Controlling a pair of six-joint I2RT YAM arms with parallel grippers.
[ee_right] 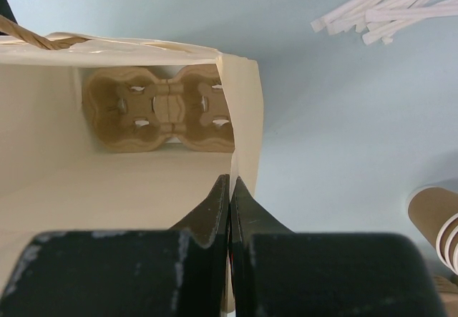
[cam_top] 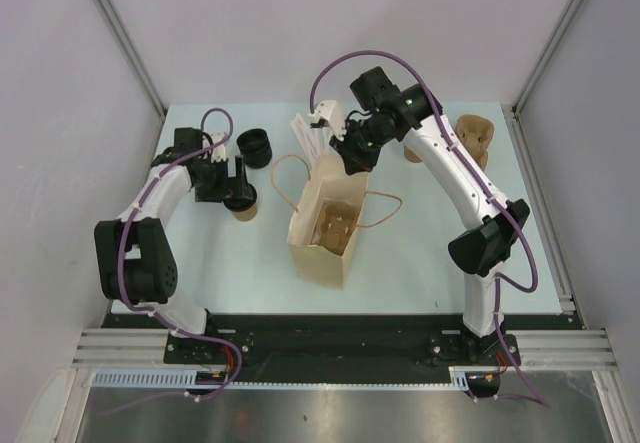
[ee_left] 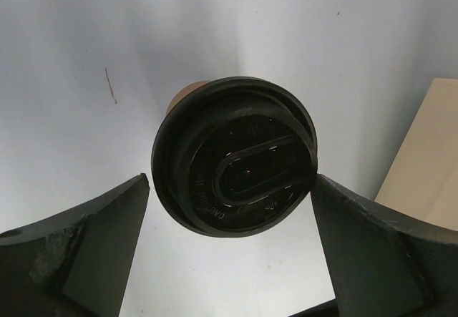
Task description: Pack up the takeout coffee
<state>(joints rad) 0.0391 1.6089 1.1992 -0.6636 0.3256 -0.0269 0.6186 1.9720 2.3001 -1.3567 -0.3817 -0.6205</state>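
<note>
Nearest the arm bases stands the paper bag (cam_top: 322, 231), upright with its mouth open and a brown pulp cup tray (ee_right: 159, 109) lying flat on its bottom. The right claw (ee_right: 229, 188) reaches down at the bag's far rim, its jaws together and clamped on the bag's thin side wall, one finger inside and one outside. To the left of the bag and a little farther back, well apart from it, the takeout coffee (ee_left: 235, 161) stands upright on the bench (cam_top: 420, 253). Its long axis is vertical, the black lid on top and the tan base on the bench. In the left wrist view the lid faces the camera almost squarely, and its oval recess runs on a slant, low at the left and high at the right. The left claw (cam_top: 239, 193) hangs directly over the cup with its jaws wide apart, one on each side of the lid. The right finger sits just at the lid's rim and the left finger stands slightly off it, but I cannot tell whether either one touches. Beyond the coffee is a stack of black lids (cam_top: 254, 147). Farther back lie white straws (cam_top: 305, 131), a stack of bare paper cups (ee_right: 435, 224) and spare pulp trays (cam_top: 478, 137).
</note>
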